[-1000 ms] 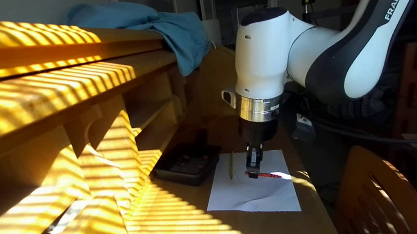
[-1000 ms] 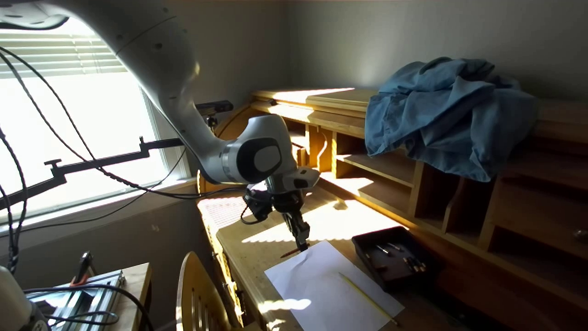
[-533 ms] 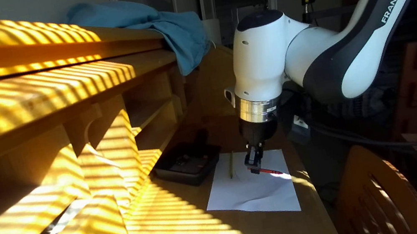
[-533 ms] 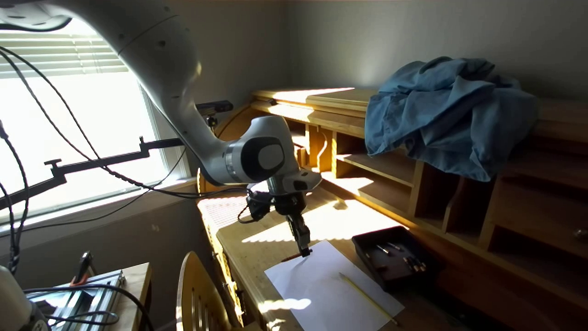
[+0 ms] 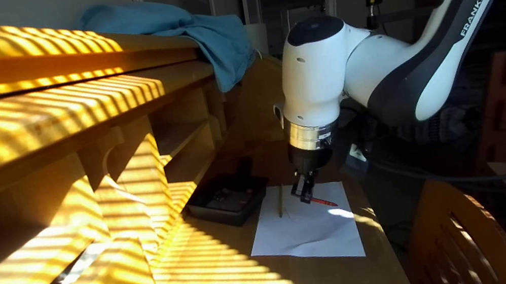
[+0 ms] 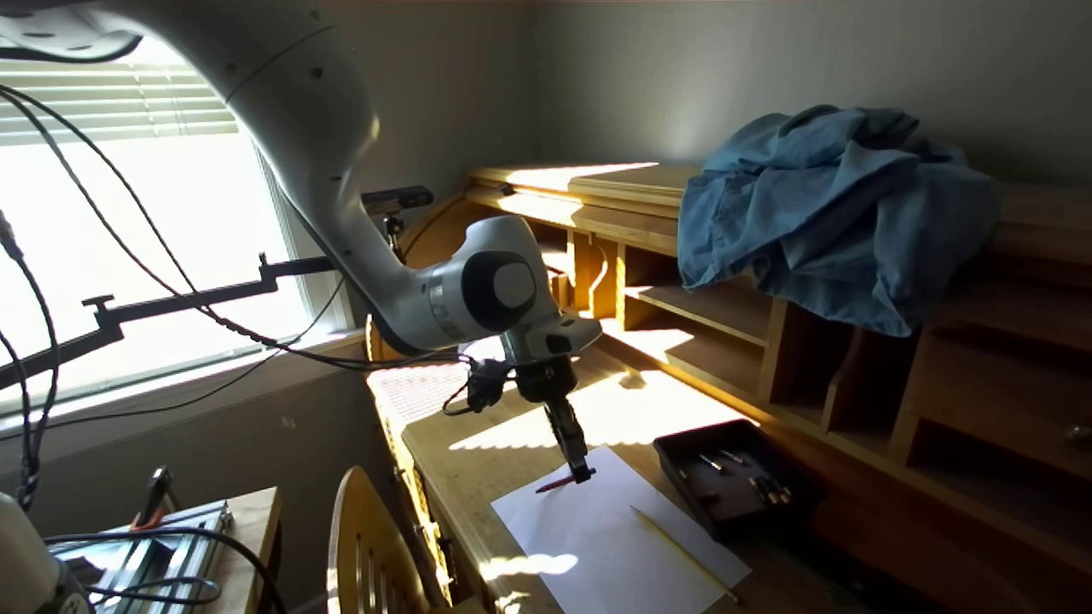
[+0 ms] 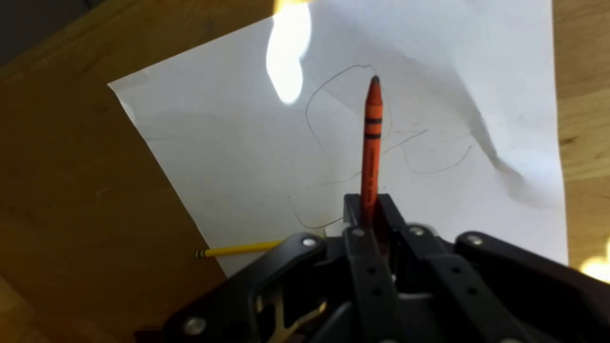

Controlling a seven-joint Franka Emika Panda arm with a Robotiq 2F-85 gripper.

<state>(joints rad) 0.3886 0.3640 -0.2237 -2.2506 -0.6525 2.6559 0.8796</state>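
Note:
My gripper (image 7: 371,206) is shut on an orange-red crayon (image 7: 372,152), which sticks out well past the fingertips with its dark tip pointing away. In both exterior views the gripper (image 5: 306,197) hangs low over a white sheet of paper (image 6: 589,537), and the crayon (image 6: 555,484) slants out towards the desk's chair side. Whether the crayon tip touches the sheet I cannot tell. Several thin curved pencil-like lines mark the paper (image 7: 214,143) in the wrist view. A yellow pencil (image 7: 243,248) lies across the paper's edge, partly hidden behind the gripper there.
Beside the paper is a dark tray (image 6: 685,490) with several small items in it. A wooden hutch (image 6: 725,315) with open shelves rises along the desk's back, a blue cloth (image 6: 836,213) draped over its top. A wooden chair (image 5: 458,231) stands by the desk's front edge.
The gripper has carried the crayon further over the paper, away from the viewer in an exterior view and to the right and nearer in an exterior view. Paper, pencil and tray stay put.

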